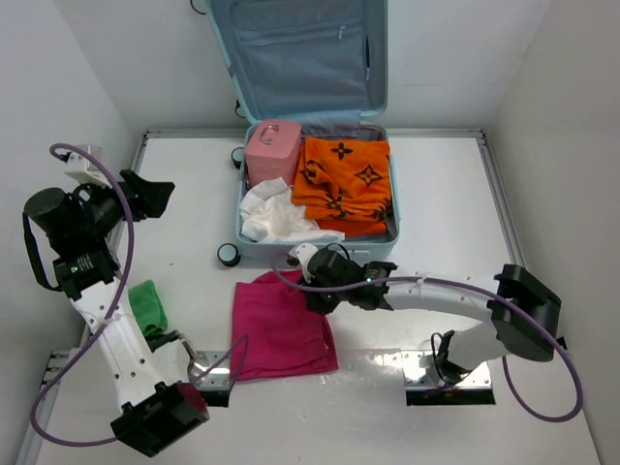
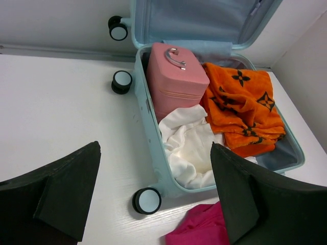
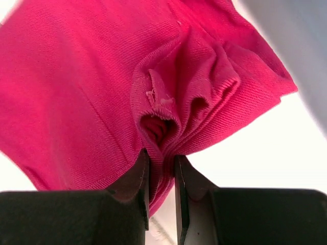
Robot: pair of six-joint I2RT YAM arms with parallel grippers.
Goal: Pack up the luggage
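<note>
Magenta cloth [image 3: 92,81] tight in right pincer [image 3: 161,159], beside luggage [image 1: 276,254]

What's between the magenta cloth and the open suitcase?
Nothing visible. The right pincer grips the magenta cloth just short of the luggage; only its near wall needs clearing. White cloth lies just inside it.

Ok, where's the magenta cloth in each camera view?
Top external: magenta cloth lies on the table, low centre, just in front of the luggage.
Left wrist: only a corner, at the bottom edge, centre.
Right wrist: fills most of the frame, a fold pinched in the right claw.
Shared landmark: the luggage's near-left wheel, in the top and left wrist views only.
</note>
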